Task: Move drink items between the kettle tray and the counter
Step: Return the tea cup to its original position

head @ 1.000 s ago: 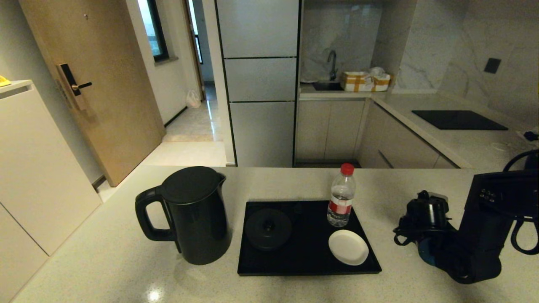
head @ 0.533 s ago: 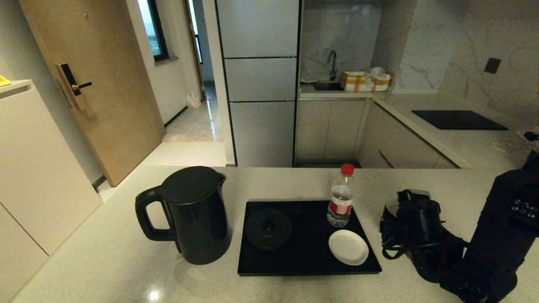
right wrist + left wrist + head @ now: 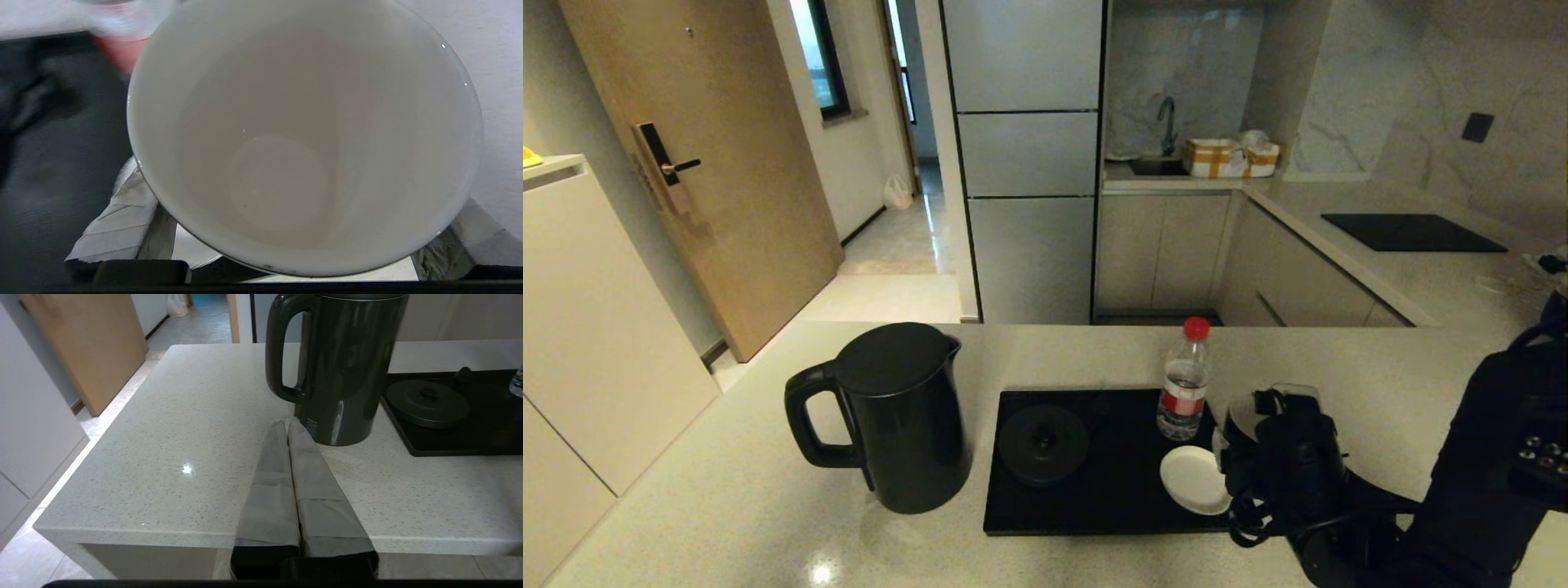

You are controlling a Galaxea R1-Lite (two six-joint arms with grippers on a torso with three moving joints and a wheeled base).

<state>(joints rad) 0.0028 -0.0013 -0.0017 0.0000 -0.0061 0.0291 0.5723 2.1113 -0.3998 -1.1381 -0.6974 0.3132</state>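
One kettle, one bottle, one cup and one saucer show. The tall black kettle stands on the bench, just left of the tray; the red-capped bottle stands on it. The right pincer is clamped on the cup over the tray's right edge — only its wrist view shows the white inside. The left pincer, fingers together, points at the kettle.

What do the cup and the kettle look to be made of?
Cup in the right gripper: glossy white inside with small glints, likely glazed ceramic. Kettle: smooth dark shell with soft streaky reflections, either plastic or coated metal; cannot tell which.
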